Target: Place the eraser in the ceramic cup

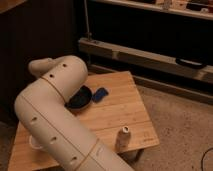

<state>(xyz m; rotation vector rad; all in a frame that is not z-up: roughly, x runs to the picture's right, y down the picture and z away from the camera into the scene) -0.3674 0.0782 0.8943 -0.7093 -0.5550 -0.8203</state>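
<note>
My white arm [55, 115] fills the left of the camera view and reaches over the wooden table [120, 112]. The gripper is not in view; it lies behind the arm's bend at the far left. A small piece of the white ceramic cup [34, 143] peeks out at the arm's left edge, near the table's front left. The eraser is hidden or out of view.
A dark round pan [81, 98] sits mid-table, partly behind the arm, with a flat blue rectangular piece [100, 94] just right of it. A slim pale can with a dark top [123, 137] stands near the front right edge. Dark shelving stands behind the table.
</note>
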